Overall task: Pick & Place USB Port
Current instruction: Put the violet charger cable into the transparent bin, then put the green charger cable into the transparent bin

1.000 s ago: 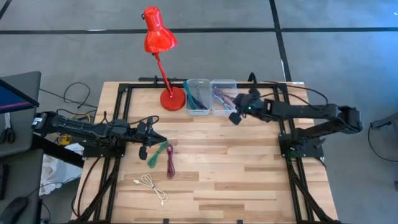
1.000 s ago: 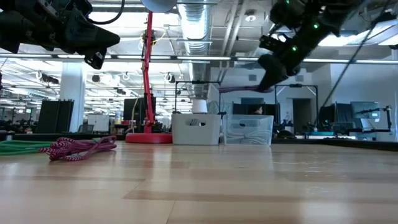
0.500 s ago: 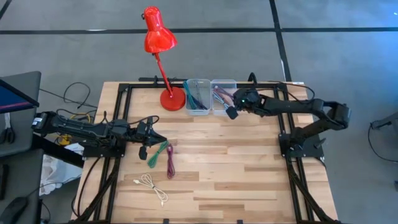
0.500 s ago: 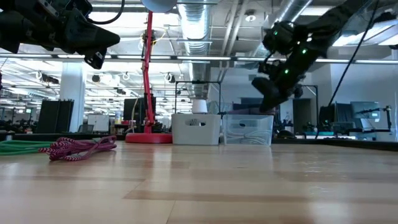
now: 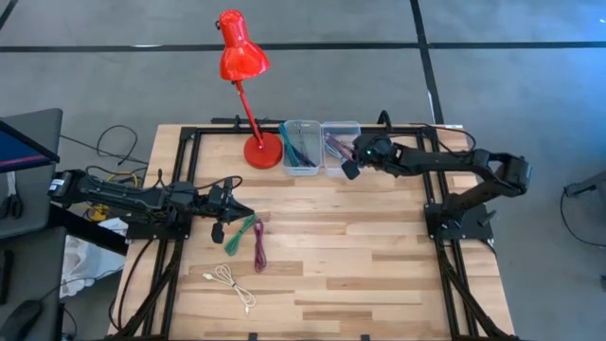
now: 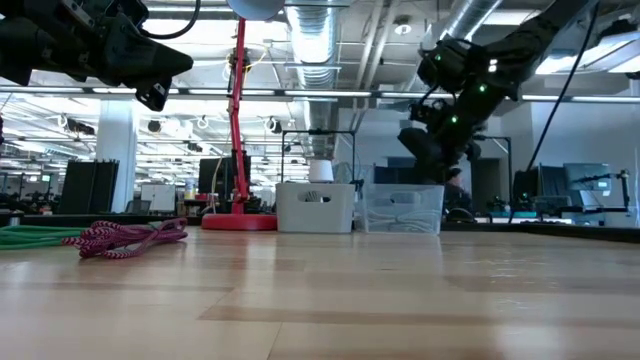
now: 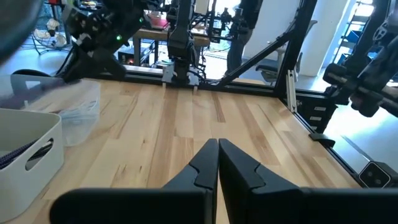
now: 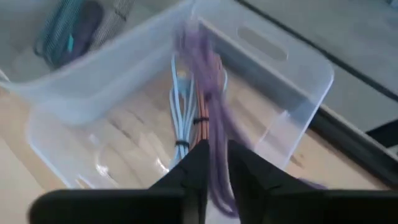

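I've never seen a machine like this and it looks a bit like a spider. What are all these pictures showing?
It is a robot with two dark arms at a wooden table. Each arm ends in a claw for grabbing. One picture looks straight down from above, one looks across from table height, and two come from little cameras on the arms' wrists.

On the table stand a red lamp and two bins: a white bin and a clear bin with cables inside. A green cable, a dark red cable and a white cable lie loose.

The right claw is above the clear bin, with a purple cable between its fingers, hanging into the bin. The left claw is shut and empty, waiting near the loose cables.
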